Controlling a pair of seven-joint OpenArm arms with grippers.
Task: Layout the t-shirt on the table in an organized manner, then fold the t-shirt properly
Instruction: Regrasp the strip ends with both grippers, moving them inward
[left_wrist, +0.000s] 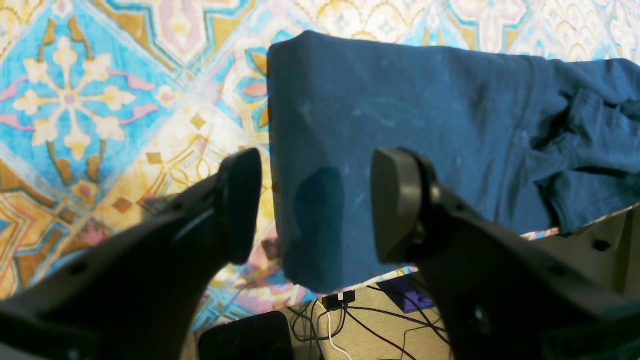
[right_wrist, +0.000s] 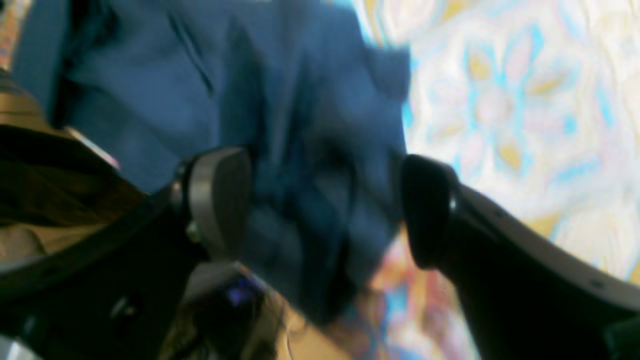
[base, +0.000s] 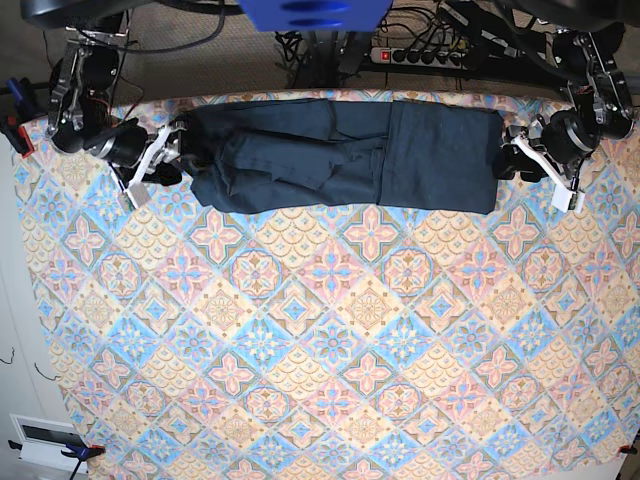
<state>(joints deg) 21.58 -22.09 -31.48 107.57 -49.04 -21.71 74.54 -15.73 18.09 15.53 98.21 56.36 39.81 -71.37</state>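
The dark navy t-shirt (base: 340, 155) lies stretched sideways along the far edge of the patterned table (base: 330, 350), its left part bunched in folds. In the base view my right gripper (base: 178, 152) is at the shirt's left end and my left gripper (base: 506, 155) at its right end. The left wrist view shows my left gripper (left_wrist: 317, 205) open, straddling the flat edge of the t-shirt (left_wrist: 400, 115) near the table's edge. In the blurred right wrist view my right gripper (right_wrist: 322, 205) stands wide open around crumpled folds of the t-shirt (right_wrist: 300, 125).
Beyond the table's far edge sit a power strip and cables (base: 430, 55), and more cables (left_wrist: 350, 315) show on the floor below. A blue object (base: 315, 12) hangs over the far middle. Patterned cloth (left_wrist: 100, 100) spreads beside the shirt.
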